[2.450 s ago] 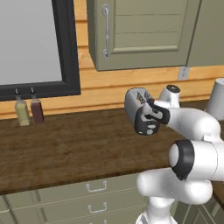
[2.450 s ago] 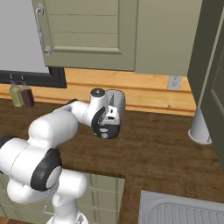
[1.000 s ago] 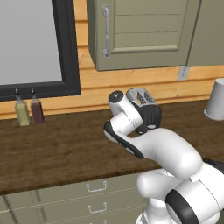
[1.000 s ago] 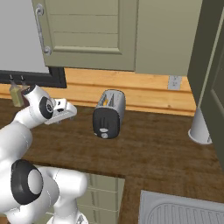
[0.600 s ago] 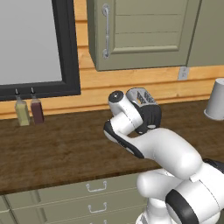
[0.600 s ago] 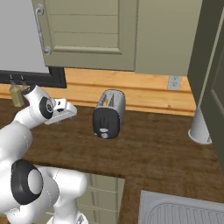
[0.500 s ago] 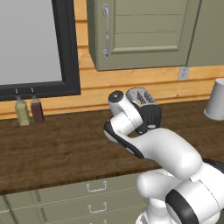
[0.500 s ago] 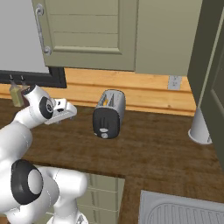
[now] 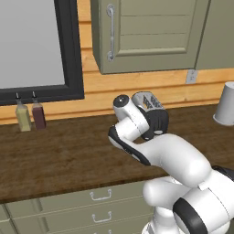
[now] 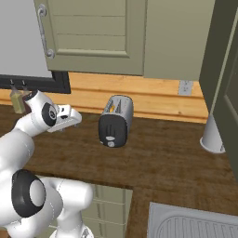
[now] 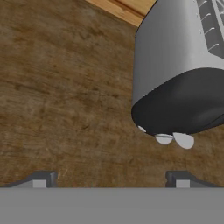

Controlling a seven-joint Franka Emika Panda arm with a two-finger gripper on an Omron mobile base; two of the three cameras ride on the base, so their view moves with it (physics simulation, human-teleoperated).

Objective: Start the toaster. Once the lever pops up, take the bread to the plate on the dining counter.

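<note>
In the left base view the toaster (image 9: 148,101) stands at the far side of the wooden bench (image 9: 64,153), partly hidden behind the arm's white links; two small bottles (image 9: 30,116) stand well to its left under the dark window frame, and a pale cup (image 9: 225,104) sits at the far right; compared with a couple of seconds back, the hand has left the toaster's front and the arm has folded back toward the left; over the last second it has not shifted.

In the right base view the toaster (image 10: 114,122) is fully clear, its black end with lever and knob facing the camera; the hand sits well apart to its left, near the arm's dark joint; a hint of orange shows in the slots, but whether that is glow or bread is too small to tell; the lever's height is also hard to judge; the cup (image 10: 213,135) stands to the right by the tall cabinet.

In the hand view the pincer (image 11: 109,178) is spread wide, its two tips far apart with only bare bench between them, pinching nothing; the toaster (image 11: 179,83) lies ahead and to the right, its small pale knobs visible at the dark end.

The retreat suggests the lever press is done and the arm now waits for the pop; the bread likely sits in the slots; plate and dining counter lie elsewhere.
</note>
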